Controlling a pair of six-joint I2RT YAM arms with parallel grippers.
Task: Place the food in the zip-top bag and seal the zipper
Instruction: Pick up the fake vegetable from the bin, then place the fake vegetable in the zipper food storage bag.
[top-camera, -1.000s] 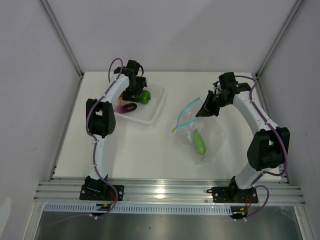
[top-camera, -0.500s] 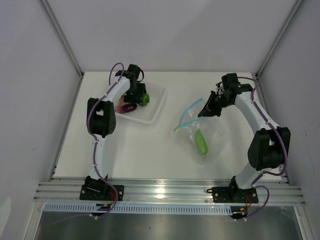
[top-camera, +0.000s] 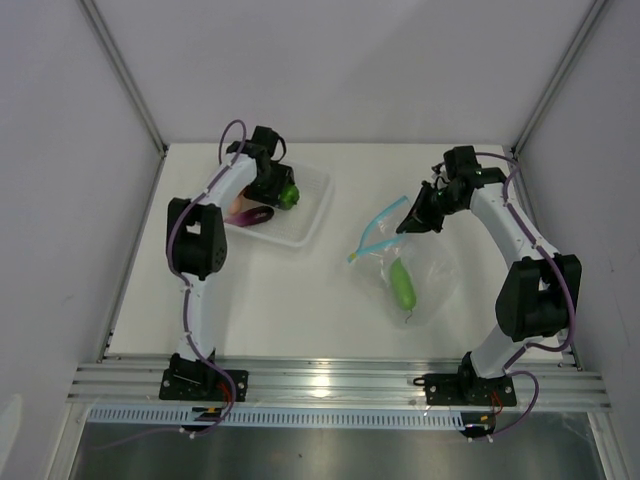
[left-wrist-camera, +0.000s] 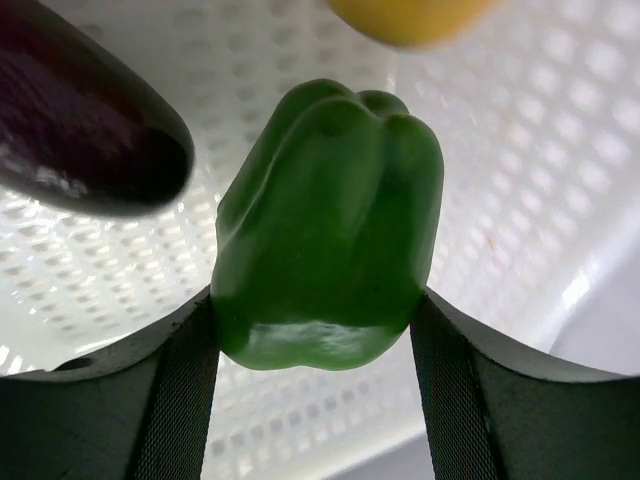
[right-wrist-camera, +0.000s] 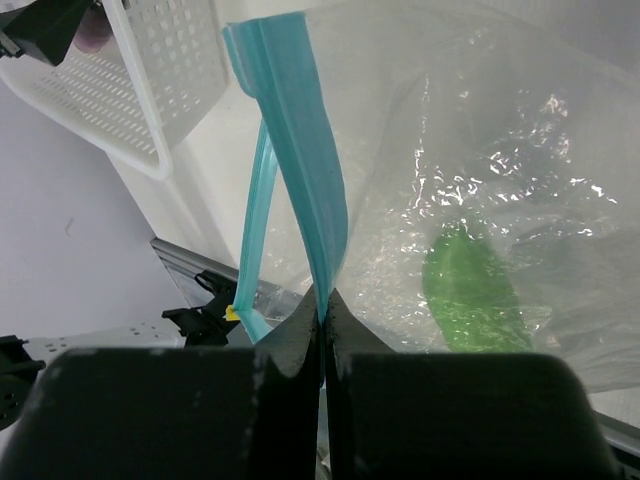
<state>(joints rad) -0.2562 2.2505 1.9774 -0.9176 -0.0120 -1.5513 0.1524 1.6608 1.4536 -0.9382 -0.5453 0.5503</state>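
in the upper left of the top view the left gripper (top-camera: 274, 190) reaches into the tray (top-camera: 312, 212), its jaws clenched on the pepper (left-wrist-camera: 325, 220): in the wrist view both dark fingers (left-wrist-camera: 180, 400) press against the pepper's lower sides, with the fruit filling the middle of the frame over the tray's perforated floor (whether it touches that floor cannot be told). the eggplant (left-wrist-camera: 80, 130) lies just beside it at the upper left of that view, and the edge of the lemon (left-wrist-camera: 405, 15) shows at the top, both in the tray and apart from the pepper. right of centre in the top view the bag (top-camera: 425, 275) lies on the table (top-camera: 280, 300), well apart from the tray, with the cucumber (top-camera: 401, 285) inside it, long axis running roughly up and down the frame. the right gripper (right-wrist-camera: 322, 300) sits at the bag's upper edge with its jaws pinched tight on the zipper (right-wrist-camera: 295, 150); in its wrist view the teal strip rises from between the closed fingertips toward the top of the frame, a second strand bows away to the left, and the mouth gapes between them. the clear film spreads to the right, crinkled and shiny, with the cucumber seen through it at lower right.
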